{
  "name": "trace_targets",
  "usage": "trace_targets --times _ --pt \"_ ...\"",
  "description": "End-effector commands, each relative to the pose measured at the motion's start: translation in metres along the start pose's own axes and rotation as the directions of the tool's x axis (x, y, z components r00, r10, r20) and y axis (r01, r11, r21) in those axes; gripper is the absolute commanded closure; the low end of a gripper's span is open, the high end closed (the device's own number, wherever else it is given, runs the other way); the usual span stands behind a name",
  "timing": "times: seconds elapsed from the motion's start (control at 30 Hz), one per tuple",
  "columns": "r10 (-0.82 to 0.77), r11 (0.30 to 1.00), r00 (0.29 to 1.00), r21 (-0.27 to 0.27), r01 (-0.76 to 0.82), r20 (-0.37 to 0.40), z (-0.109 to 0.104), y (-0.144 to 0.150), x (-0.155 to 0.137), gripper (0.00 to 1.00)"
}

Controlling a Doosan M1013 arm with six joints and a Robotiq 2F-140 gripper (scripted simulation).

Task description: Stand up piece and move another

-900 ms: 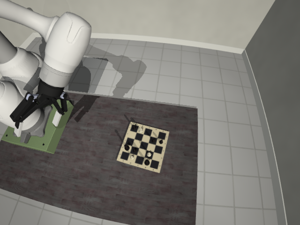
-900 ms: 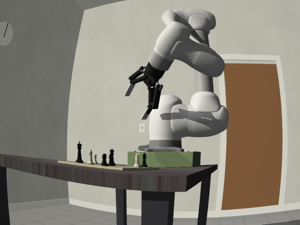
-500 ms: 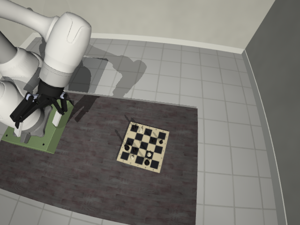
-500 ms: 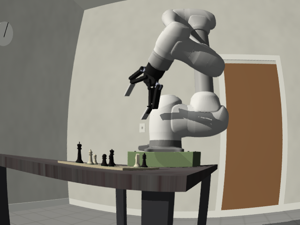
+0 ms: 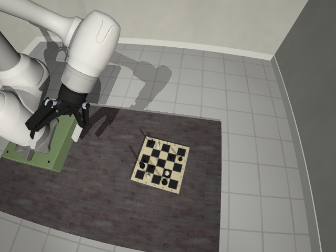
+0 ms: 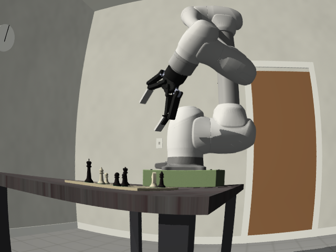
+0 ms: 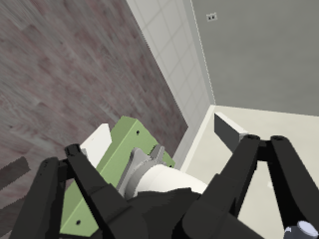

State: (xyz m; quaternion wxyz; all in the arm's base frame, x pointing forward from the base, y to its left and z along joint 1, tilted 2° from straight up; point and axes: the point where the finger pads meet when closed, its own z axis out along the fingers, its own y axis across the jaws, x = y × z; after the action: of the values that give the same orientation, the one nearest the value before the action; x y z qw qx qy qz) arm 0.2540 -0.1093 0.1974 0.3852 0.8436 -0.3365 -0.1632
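Chessmen, all of them small and light, are standing on the board (image 5: 134, 173), and that is where both task pieces are sitting. The edge lettering is too small to read, so I cannot tell which squares are B2 and D1. Judging by pieces like the tall black one (image 6: 88, 171), they are looking rigid, smooth and narrow with a wider base. They are likely to tip or slip under a careless pinch. A hold around the upper body, coming straight down, is looking safest, since neighbours are crowding close. The hand (image 5: 54, 133) is hanging high and well away from the board, above the green base (image 5: 58, 159) at the counter's (image 5: 94, 203) far side. It is tilting down at a slant with fingers (image 6: 145, 96) spread fully apart and gripping nothing.
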Motion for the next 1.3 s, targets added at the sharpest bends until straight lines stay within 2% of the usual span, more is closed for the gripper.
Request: trace_targets --times 0.0,0.03,0.07,0.1,0.2,0.27,0.33,0.37,0.4,0.43,0.47,0.5,0.57,0.6,0.63,0.67,0.77,0.83,0.9,0.93,0.97,1.0,1.03,1.1,1.13,1.2,1.27 --pt "0.123 0.992 0.992 -0.034 -0.124 -0.042 -0.031 -0.025 0.032 0.0" --pt "0.182 0.982 0.981 -0.044 -0.185 -0.067 -0.046 -0.039 0.046 0.0" --pt "0.182 0.982 0.981 -0.044 -0.185 -0.067 -0.046 -0.039 0.046 0.0" --pt "0.246 0.967 0.965 -0.05 -0.251 -0.096 -0.062 -0.056 0.061 0.0" --pt "0.246 0.967 0.965 -0.05 -0.251 -0.096 -0.062 -0.056 0.061 0.0" --pt "0.38 0.919 0.911 -0.049 -0.392 -0.163 -0.097 -0.098 0.09 0.0" --pt "0.38 0.919 0.911 -0.049 -0.392 -0.163 -0.097 -0.098 0.09 0.0" --pt "0.447 0.886 0.872 -0.039 -0.463 -0.199 -0.114 -0.123 0.103 0.0" --pt "0.447 0.886 0.872 -0.039 -0.463 -0.199 -0.114 -0.123 0.103 0.0" --pt "0.512 0.847 0.826 -0.023 -0.532 -0.236 -0.13 -0.15 0.115 0.0" --pt "0.512 0.847 0.826 -0.023 -0.532 -0.236 -0.13 -0.15 0.115 0.0" --pt "0.574 0.803 0.773 -0.001 -0.596 -0.27 -0.143 -0.173 0.124 0.0" --pt "0.574 0.803 0.773 -0.001 -0.596 -0.27 -0.146 -0.177 0.126 0.0" --pt "0.63 0.756 0.715 0.028 -0.654 -0.302 -0.16 -0.206 0.135 0.0" --pt "0.63 0.756 0.715 0.028 -0.654 -0.302 -0.16 -0.206 0.135 0.0" --pt "0.682 0.706 0.654 0.061 -0.706 -0.329 -0.173 -0.235 0.141 0.0" --pt "0.682 0.706 0.654 0.061 -0.706 -0.329 -0.173 -0.235 0.141 0.0" --pt "0.765 0.606 0.528 0.135 -0.784 -0.368 -0.194 -0.291 0.15 0.0" --pt "0.765 0.606 0.528 0.135 -0.784 -0.368 -0.194 -0.291 0.15 0.0" --pt "0.798 0.558 0.468 0.172 -0.812 -0.38 -0.202 -0.316 0.152 0.0" --pt "0.798 0.558 0.468 0.172 -0.812 -0.38 -0.202 -0.316 0.152 0.0" --pt "0.825 0.514 0.413 0.207 -0.832 -0.387 -0.209 -0.34 0.153 0.0" --pt "0.825 0.514 0.413 0.207 -0.832 -0.387 -0.209 -0.34 0.153 0.0" --pt "0.862 0.44 0.32 0.268 -0.857 -0.392 -0.218 -0.378 0.154 0.0" --pt "0.862 0.44 0.32 0.268 -0.857 -0.392 -0.218 -0.378 0.154 0.0" --pt "0.884 0.39 0.258 0.31 -0.867 -0.39 -0.223 -0.403 0.153 0.0" --pt "0.894 0.364 0.226 0.332 -0.871 -0.388 -0.225 -0.416 0.152 0.0"
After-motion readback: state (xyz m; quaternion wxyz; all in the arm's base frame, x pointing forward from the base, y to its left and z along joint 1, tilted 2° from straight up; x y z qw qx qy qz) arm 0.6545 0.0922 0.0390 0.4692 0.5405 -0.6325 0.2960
